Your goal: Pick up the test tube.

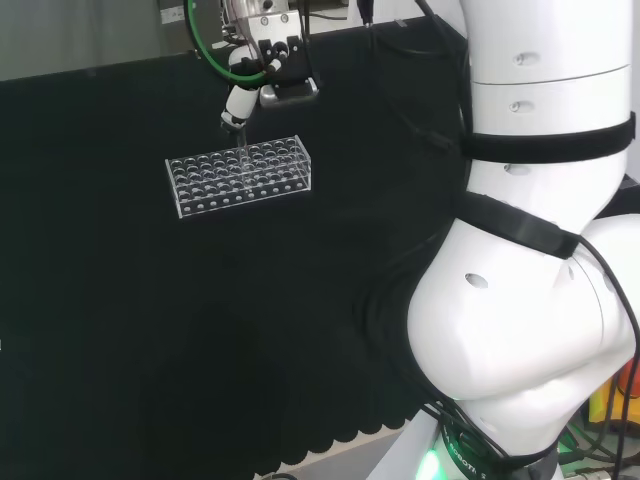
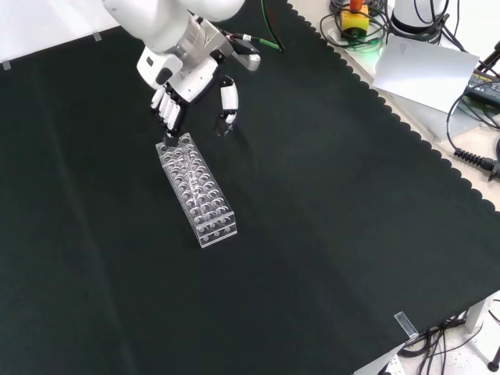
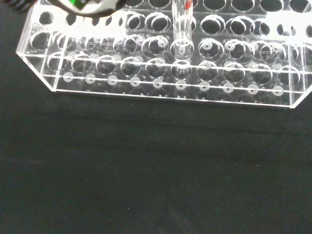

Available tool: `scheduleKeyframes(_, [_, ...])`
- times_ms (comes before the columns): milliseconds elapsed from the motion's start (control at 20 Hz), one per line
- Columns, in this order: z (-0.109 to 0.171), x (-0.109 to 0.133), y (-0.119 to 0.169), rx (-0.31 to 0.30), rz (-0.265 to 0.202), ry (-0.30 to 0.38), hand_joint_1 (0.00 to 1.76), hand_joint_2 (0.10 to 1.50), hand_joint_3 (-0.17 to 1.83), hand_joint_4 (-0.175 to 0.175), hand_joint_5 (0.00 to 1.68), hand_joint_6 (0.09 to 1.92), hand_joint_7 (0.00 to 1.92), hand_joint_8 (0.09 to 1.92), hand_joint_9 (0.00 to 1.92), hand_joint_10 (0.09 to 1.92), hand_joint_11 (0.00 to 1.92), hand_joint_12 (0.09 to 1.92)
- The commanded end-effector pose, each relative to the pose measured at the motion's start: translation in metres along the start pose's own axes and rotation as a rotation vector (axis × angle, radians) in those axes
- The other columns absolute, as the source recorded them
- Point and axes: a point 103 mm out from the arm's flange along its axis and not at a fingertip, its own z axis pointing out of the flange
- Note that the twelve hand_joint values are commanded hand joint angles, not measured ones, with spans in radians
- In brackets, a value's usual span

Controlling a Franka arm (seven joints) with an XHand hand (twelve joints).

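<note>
Robot hand (image 2: pixel 181 92) hovers over far end of one clear rack (image 2: pixel 197 190), fingers (image 2: pixel 167 110) curled downward, thumb apart; whether they pinch anything, cannot tell. One clear test tube (image 3: pixel 182 29) stands upright in a rack hole. Rack sits on black-clothed bench (image 2: pixel 328 234).

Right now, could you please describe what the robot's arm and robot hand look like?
The arm is glossy white with rounded links, black bands at its joints and small round screw recesses. The robot hand has white finger segments with black joints and tips. A green cable and dark cables run along the wrist.
</note>
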Motion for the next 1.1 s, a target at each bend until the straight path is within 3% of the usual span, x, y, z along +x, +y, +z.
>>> scheduleKeyframes(50, [0.007, 0.003, 0.012, 0.017, 0.007, -0.036, 0.78, 0.72, 0.6, -0.13, 0.49, 0.13, 0.52, 0.89, 0.44, 0.87, 0.22, 1.53])
scheduleKeyframes(500, [0.016, -0.003, 0.033, 0.039, 0.026, -0.122, 0.79, 0.71, 0.6, -0.127, 0.48, 0.14, 0.52, 0.89, 0.43, 0.87, 0.22, 1.52])
scheduleKeyframes(850, [0.019, -0.003, 0.041, 0.028, 0.03, -0.136, 0.8, 0.71, 0.59, -0.124, 0.49, 0.16, 0.54, 0.9, 0.44, 0.88, 0.22, 1.52])
scheduleKeyframes(950, [0.02, -0.001, 0.042, 0.013, 0.03, -0.142, 0.82, 0.7, 0.6, -0.125, 0.53, 0.21, 0.65, 0.89, 0.5, 0.85, 0.24, 1.51])
scheduleKeyframes(1100, [0.02, 0.002, 0.045, 0.013, 0.034, -0.164, 0.86, 0.69, 0.61, -0.131, 0.56, 0.43, 0.81, 0.87, 0.64, 0.79, 0.29, 1.48])
